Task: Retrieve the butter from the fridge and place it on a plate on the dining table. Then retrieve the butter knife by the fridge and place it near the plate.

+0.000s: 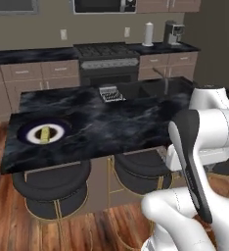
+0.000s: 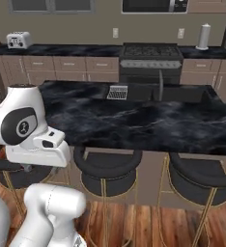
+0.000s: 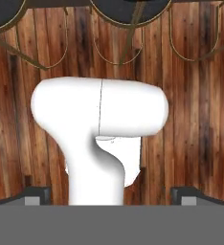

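butter (image 1: 46,133) on plate (image 1: 27,128), left of frame; gripper (image 3: 111,194) wide open, empty; risk: arm clips stools (image 1: 52,185) fetching knife

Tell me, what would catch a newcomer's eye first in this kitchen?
The black marble dining table across the middle, lined on the near side by round dark stools. Near its left end, a yellow stick of butter lies on a navy-rimmed plate. The white arm looms at lower right.
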{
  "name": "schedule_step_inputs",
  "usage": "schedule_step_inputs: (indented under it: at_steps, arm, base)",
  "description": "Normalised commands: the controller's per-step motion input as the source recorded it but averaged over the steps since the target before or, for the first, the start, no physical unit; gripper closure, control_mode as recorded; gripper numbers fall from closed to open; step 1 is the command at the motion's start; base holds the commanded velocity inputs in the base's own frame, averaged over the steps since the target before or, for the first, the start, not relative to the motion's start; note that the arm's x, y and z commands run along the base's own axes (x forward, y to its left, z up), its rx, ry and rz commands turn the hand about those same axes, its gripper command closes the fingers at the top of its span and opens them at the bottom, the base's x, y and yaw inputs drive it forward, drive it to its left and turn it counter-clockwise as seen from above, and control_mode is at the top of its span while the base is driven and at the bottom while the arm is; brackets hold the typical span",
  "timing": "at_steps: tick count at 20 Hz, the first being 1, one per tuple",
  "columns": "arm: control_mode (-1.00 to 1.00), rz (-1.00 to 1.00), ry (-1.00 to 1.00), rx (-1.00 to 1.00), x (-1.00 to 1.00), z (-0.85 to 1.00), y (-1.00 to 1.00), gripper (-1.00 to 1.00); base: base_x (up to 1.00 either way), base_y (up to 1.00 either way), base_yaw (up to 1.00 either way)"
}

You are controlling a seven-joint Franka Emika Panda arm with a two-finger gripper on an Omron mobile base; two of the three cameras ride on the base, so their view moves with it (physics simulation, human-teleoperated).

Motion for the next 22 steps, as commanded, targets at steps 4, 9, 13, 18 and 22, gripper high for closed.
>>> schedule_step_inputs:
  at_steps: [4,9,13,18,22]
  arm:
    - [1.0,0.0,0.0,0.0,0.0,0.0,0.0,-1.0]
    - [1.0,0.0,0.0,0.0,0.0,0.0,0.0,-1.0]
    - [1.0,0.0,0.0,0.0,0.0,0.0,0.0,-1.0]
    - [1.0,0.0,0.0,0.0,0.0,0.0,0.0,-1.0]
    - [1.0,0.0,0.0,0.0,0.0,0.0,0.0,-1.0]
  base:
    - [-0.1,-1.0,0.0]
    - [-0.04,-1.0,0.0]
    - [-0.04,-1.0,0.0]
    - [0.0,-1.0,0.0]
    - [0.0,-1.0,0.0]
